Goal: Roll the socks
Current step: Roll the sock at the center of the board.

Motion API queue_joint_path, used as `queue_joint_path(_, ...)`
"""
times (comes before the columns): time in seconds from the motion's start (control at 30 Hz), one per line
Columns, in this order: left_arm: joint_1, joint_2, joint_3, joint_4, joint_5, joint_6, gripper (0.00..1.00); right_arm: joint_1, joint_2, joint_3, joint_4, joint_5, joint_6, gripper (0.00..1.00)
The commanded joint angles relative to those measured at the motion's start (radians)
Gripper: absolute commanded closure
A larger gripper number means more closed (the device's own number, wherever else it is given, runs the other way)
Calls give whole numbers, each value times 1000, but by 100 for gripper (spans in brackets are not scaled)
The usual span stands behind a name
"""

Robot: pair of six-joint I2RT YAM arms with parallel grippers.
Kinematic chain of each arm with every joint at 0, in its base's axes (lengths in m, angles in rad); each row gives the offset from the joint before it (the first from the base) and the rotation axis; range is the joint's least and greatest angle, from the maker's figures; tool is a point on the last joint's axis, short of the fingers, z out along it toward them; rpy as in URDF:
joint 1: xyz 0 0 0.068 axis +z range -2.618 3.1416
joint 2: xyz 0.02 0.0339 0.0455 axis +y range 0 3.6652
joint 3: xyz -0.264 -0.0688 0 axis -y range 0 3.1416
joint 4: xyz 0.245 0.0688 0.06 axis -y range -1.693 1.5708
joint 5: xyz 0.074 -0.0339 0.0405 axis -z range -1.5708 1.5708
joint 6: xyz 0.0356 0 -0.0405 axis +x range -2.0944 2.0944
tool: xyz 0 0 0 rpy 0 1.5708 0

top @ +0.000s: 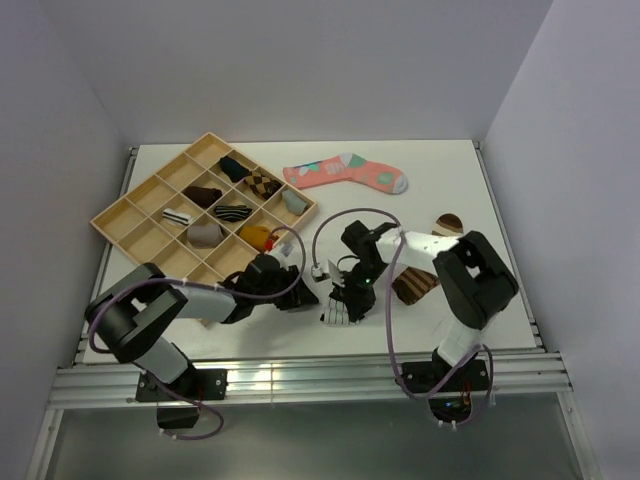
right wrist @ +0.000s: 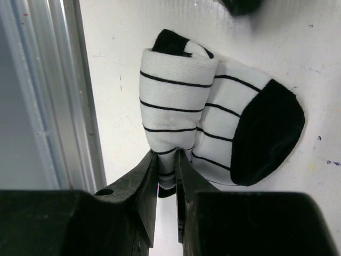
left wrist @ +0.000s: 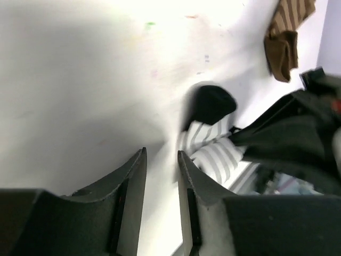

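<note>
Black fingers of the right gripper (right wrist: 166, 158) are almost shut, pinching a thin fold at the near end of the white sock (right wrist: 197, 106). The sock lies half rolled beside the edge rail (right wrist: 53, 96). Left gripper (left wrist: 161, 156) is narrowly parted and empty, near the sock.

Risk: the pinch is shallow, so it may slip and the roll spring open.

The top and left wrist views show the brown sock (top: 412, 287) under the right arm. Only the right wrist view shows the roll clearly.

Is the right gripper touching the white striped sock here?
Touching. The right wrist view shows the right gripper with its fingers closed on the rolled edge of the white striped sock, the fabric pinched between them.
</note>
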Motion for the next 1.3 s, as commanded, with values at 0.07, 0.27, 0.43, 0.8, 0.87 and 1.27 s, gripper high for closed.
queue_joint_path(0.07,-30,-175,-145,171,-238,96,66,-40,157,113,-203,17,-71,89)
queue_joint_path(0.27,-107,-298,-130,167,-269,258,68,-83,323,271,-301,21,-36,89)
queue_joint_path(0.43,-170,-243,-51,158,-220,387,67,-102,415,346,-330,44,10,89)
queue_joint_path(0.8,-181,-42,116,128,-54,479,65,-114,452,379,-315,72,63,89)
queue_joint_path(0.87,-181,-19,108,145,-25,475,64,-117,452,379,-312,70,67,89)
queue_joint_path(1.27,-204,87,82,230,41,427,65,-120,474,385,-301,75,80,89)
